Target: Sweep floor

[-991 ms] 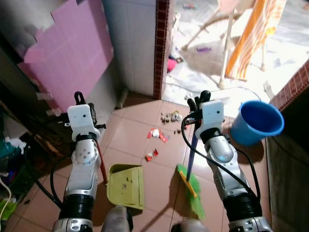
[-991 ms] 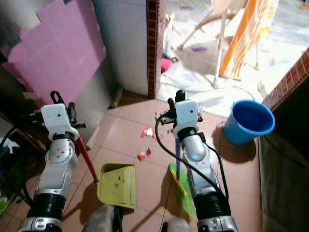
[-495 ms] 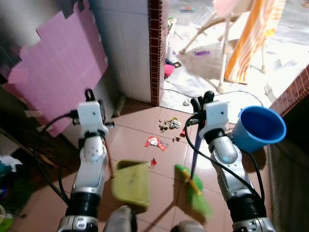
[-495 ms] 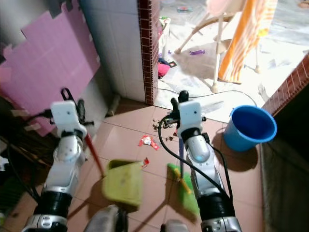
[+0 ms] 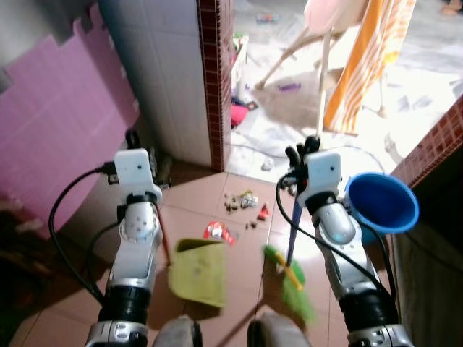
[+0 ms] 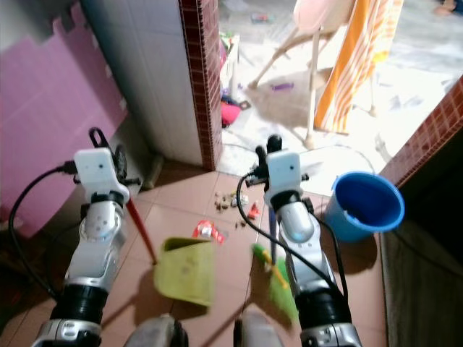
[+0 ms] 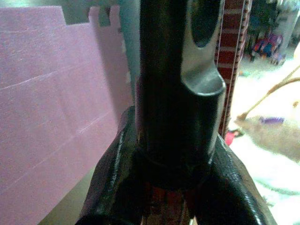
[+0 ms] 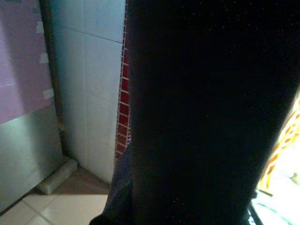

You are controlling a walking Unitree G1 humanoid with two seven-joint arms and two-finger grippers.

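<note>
My left gripper (image 5: 132,139) is shut on the red handle (image 5: 165,250) of a yellow-green dustpan (image 5: 197,271), which hangs low over the tiles. In the left wrist view the handle's black end (image 7: 174,89) sits between the fingers (image 7: 111,187). My right gripper (image 5: 302,150) is shut on the blue handle (image 5: 293,230) of a green broom (image 5: 289,282), whose head is down by my feet. A red wrapper (image 5: 217,231) lies just beyond the dustpan. Small scraps (image 5: 242,202) are scattered a little farther ahead.
A blue bucket (image 5: 382,203) stands to the right by a brick ledge (image 5: 434,141). A white tiled wall with a brick-edged corner (image 5: 211,79) rises ahead on the left, next to pink foam panels (image 5: 51,137). Beyond are a chair (image 5: 318,43) and striped cloth (image 5: 362,58).
The whole picture has shifted: the camera has moved forward toward the doorway and wall corner. Dustpan and broom stay in the grippers and now sit closer to the wrapper and scraps.
</note>
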